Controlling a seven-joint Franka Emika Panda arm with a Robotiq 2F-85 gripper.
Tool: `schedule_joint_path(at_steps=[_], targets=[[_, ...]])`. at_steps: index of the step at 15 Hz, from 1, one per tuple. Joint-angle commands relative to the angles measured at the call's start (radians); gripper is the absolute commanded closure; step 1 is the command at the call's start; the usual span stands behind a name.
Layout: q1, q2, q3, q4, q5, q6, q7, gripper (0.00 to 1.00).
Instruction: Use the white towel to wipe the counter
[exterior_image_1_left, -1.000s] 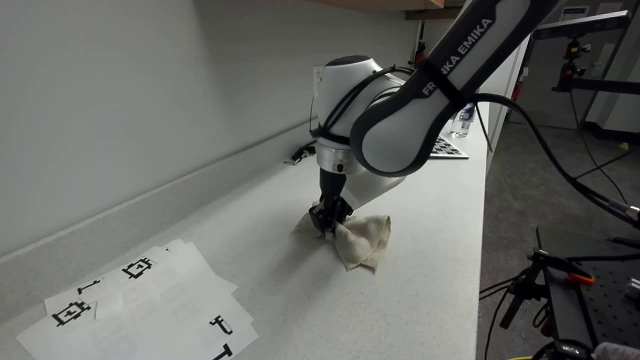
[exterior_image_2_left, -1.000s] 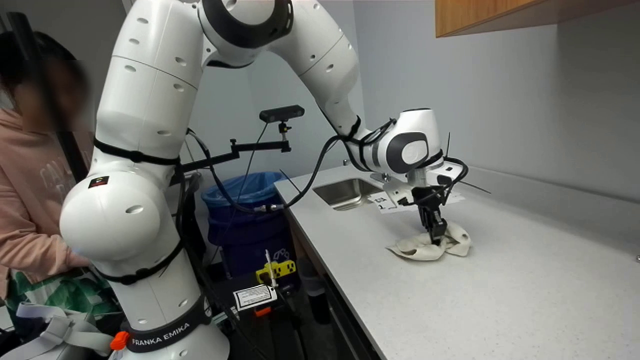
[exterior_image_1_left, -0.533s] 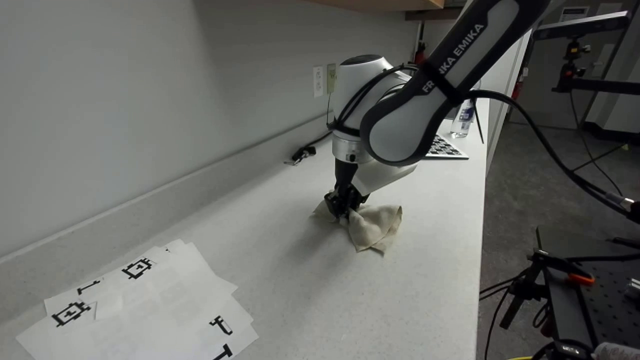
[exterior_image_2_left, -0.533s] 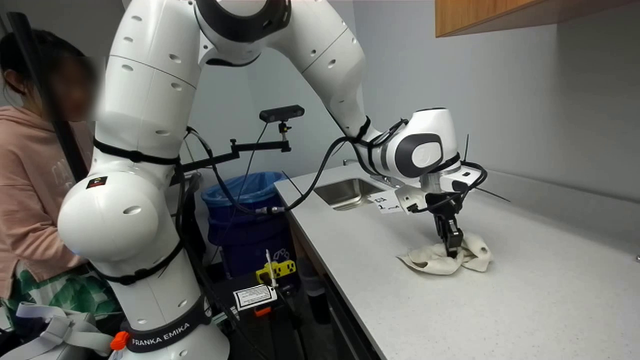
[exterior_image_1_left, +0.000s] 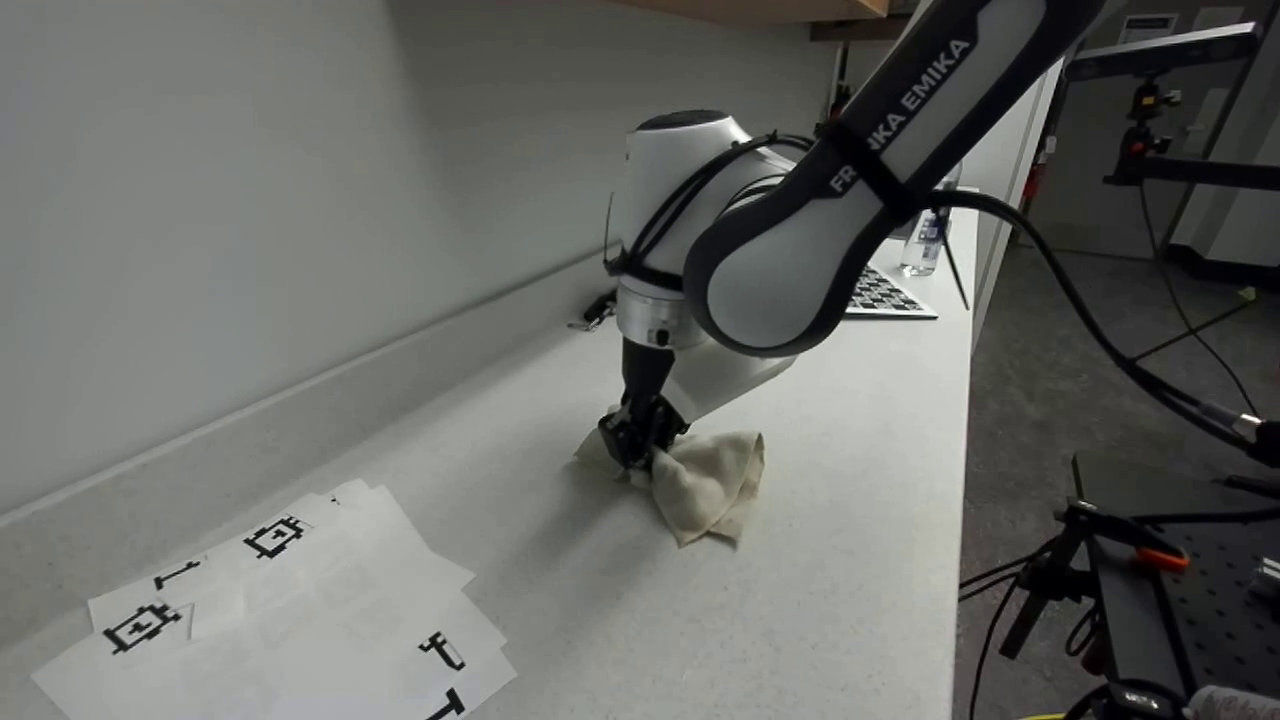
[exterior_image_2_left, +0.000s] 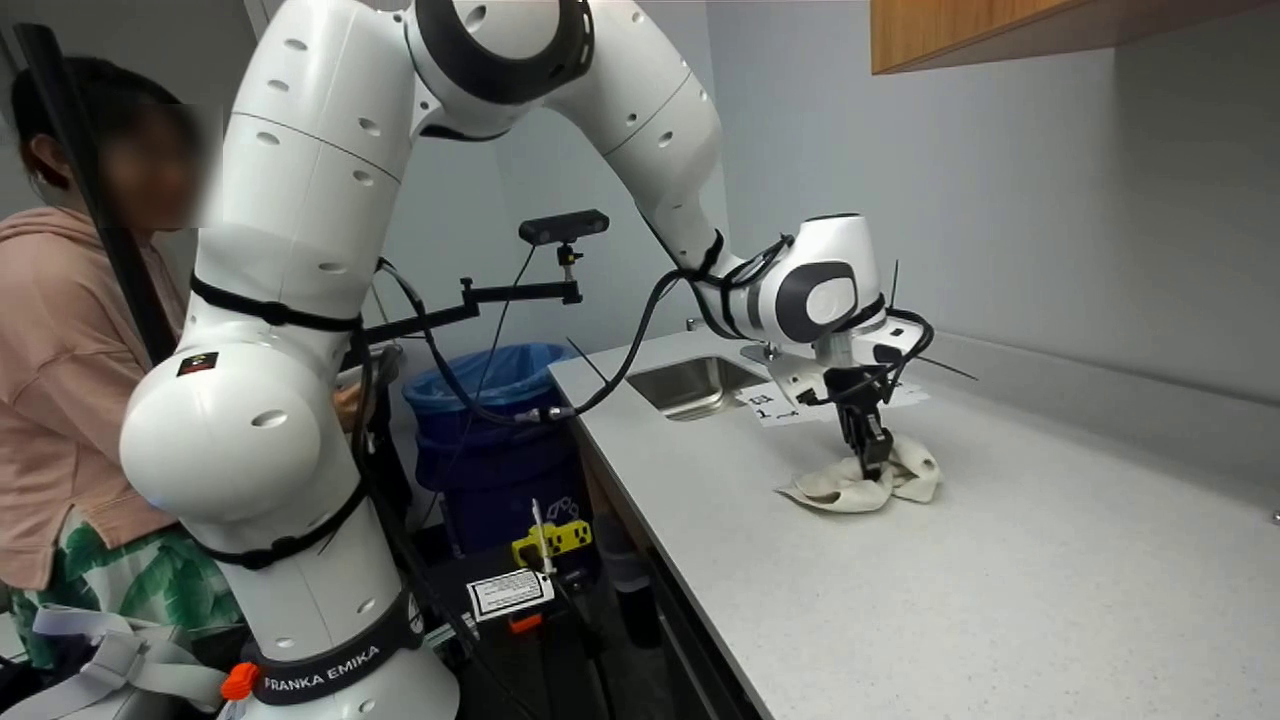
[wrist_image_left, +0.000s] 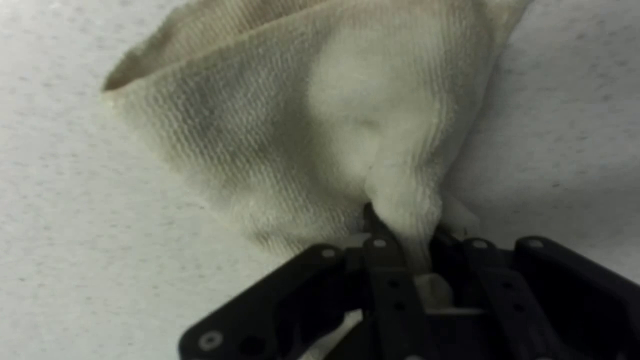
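The off-white towel (exterior_image_1_left: 706, 487) lies bunched on the pale speckled counter (exterior_image_1_left: 800, 620); it also shows in an exterior view (exterior_image_2_left: 837, 487) and in the wrist view (wrist_image_left: 280, 130). My gripper (exterior_image_1_left: 640, 462) points down at the counter with a fold of the towel pinched between its fingers. In the wrist view the gripper (wrist_image_left: 406, 230) has its two black fingers on either side of this fold, and cloth spreads out on the counter around them. The fingertips are partly hidden by the cloth. The gripper also shows low over the counter in an exterior view (exterior_image_2_left: 873, 468).
Paper sheets with black markers (exterior_image_1_left: 300, 620) lie on the counter. A checkered board (exterior_image_1_left: 885, 297), a bottle (exterior_image_1_left: 922, 245) and a small black object (exterior_image_1_left: 598, 310) stand farther along it. A steel sink (exterior_image_2_left: 690, 385) is set in the counter. A wooden cabinet (exterior_image_2_left: 1000, 30) hangs above. A person (exterior_image_2_left: 90, 350) stands behind the arm.
The gripper and towel slid along the counter away from the paper sheets, then back toward them. They are now slightly closer to the sheets than one second ago. The towel stayed in the grip.
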Motion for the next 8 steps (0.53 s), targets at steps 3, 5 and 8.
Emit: schedule_joint_path(at_steps=[3,5,8], targets=[[0.046,0.086,0.09,0.144,0.033,-0.02,-0.042,0.97],[0.059,0.107,0.106,0.171,0.029,-0.022,-0.053,0.97],[0.061,0.125,0.102,0.184,0.027,-0.024,-0.066,0.97]])
